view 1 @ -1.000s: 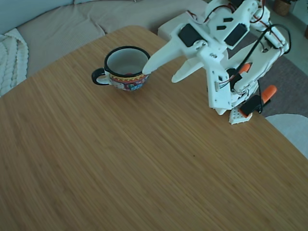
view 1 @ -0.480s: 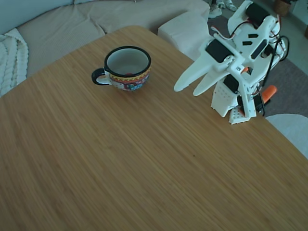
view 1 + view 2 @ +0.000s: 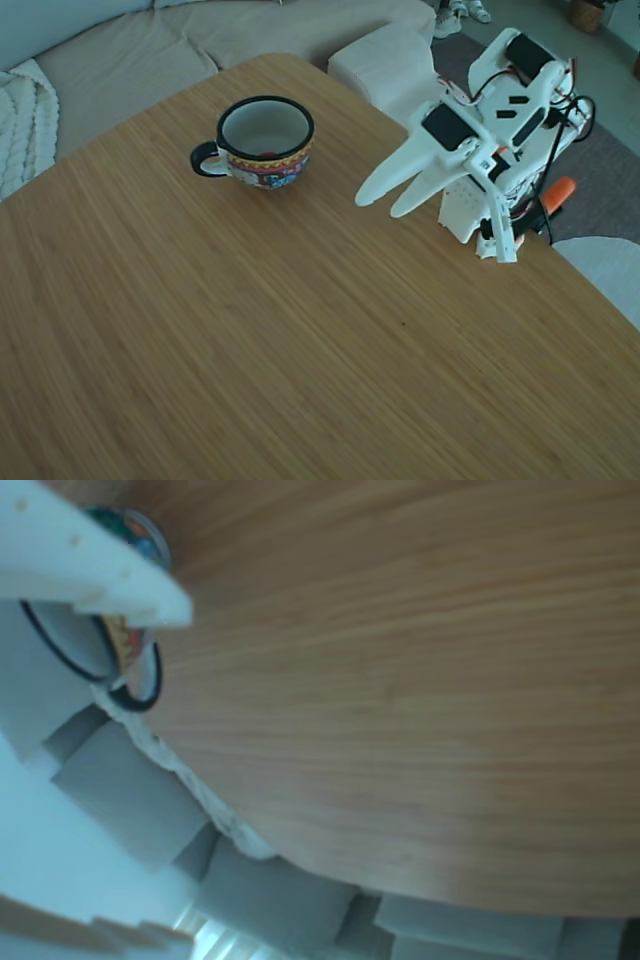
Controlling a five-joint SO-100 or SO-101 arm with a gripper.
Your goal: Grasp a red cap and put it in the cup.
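Note:
The cup [image 3: 262,141], white inside with a dark rim, dark handle and a colourful band, stands upright at the far side of the wooden table [image 3: 300,340]. A small sliver of red shows low inside it by the near wall; I cannot tell whether that is the red cap. No red cap lies on the table. My white gripper [image 3: 378,206] hangs above the table to the right of the cup, well apart from it. It is partly open and holds nothing. In the other view one white finger [image 3: 100,575] partly covers the cup [image 3: 60,655].
A beige sofa [image 3: 130,50] with a knitted blanket [image 3: 20,120] runs behind the table, and a pale cushion block [image 3: 385,60] sits by the far edge. The arm's base with an orange-handled clamp [image 3: 558,190] sits at the right table edge.
The gripper has drawn back to the right from the cup's rim. The cup has not moved.

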